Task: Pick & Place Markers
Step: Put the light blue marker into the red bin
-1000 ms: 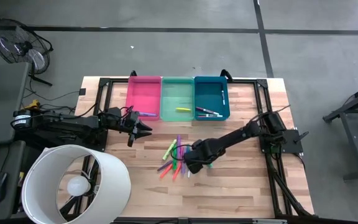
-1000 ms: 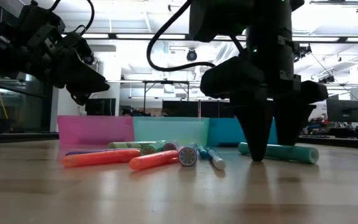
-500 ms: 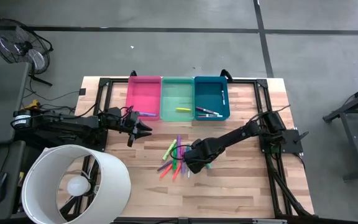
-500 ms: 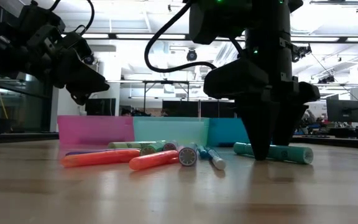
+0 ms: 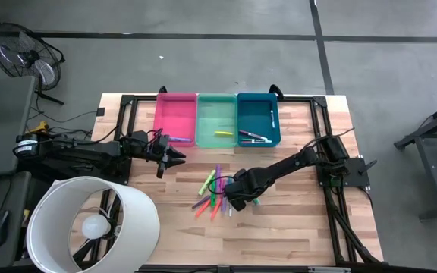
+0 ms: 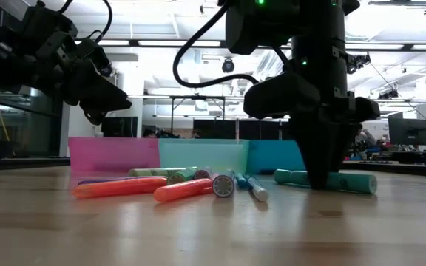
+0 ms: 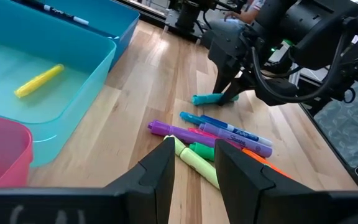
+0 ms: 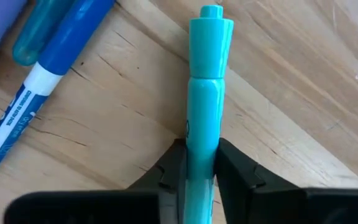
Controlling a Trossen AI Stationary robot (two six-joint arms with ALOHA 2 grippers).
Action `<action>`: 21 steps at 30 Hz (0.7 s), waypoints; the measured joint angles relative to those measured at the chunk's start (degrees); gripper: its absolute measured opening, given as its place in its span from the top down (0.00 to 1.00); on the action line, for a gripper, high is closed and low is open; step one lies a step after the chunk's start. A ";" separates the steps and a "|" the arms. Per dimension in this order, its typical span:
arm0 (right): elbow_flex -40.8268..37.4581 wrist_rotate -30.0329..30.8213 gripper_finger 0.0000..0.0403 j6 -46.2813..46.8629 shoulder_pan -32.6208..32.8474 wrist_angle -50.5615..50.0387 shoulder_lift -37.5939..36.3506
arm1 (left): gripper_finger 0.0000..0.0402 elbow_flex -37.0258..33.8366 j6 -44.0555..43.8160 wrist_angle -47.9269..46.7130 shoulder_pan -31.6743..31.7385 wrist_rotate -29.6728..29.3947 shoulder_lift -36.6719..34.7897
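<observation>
The right gripper [image 8: 197, 163] is seen down at the wooden table [image 5: 294, 220], its two fingers [image 8: 169, 167] pressed against either side of a teal marker [image 8: 206, 99] that lies flat on the wood just beside the heap of loose markers [image 5: 212, 196]. The left gripper [image 7: 191, 163] is held above the table in front of the pink bin [image 5: 175, 117], its fingers a narrow gap apart with nothing between them. More markers are seen lying in the green bin [image 5: 216, 119] and the blue bin [image 5: 259, 118].

My right gripper [image 8: 197, 163] is lowered to the table, fingers clamped. My left gripper [image 7: 193, 167] hangs raised, fingers parted.
</observation>
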 joint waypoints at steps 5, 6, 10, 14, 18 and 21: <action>0.00 -0.08 0.87 0.00 -0.02 -0.05 0.00 | 0.72 0.00 -0.06 0.00 -0.02 -0.26 -0.02; 0.00 -0.18 0.87 0.00 -0.02 -0.19 0.00 | 0.72 0.00 -0.38 0.00 -0.02 -0.34 -0.01; -0.03 -0.42 0.87 -0.53 0.05 -1.62 -0.34 | 0.72 0.00 -1.68 -0.02 -0.02 -0.40 -0.02; -0.33 0.33 0.87 -1.37 0.07 -3.16 -1.74 | 0.72 0.00 -1.68 -0.03 -0.01 -0.37 -0.01; -0.21 3.53 0.87 -0.10 0.05 -4.49 -5.18 | 0.72 0.00 -3.82 0.00 -0.01 -0.37 -0.01; -0.20 6.31 0.87 0.13 0.06 -4.71 -7.85 | 0.72 0.00 -5.45 0.06 -0.01 -0.24 -0.01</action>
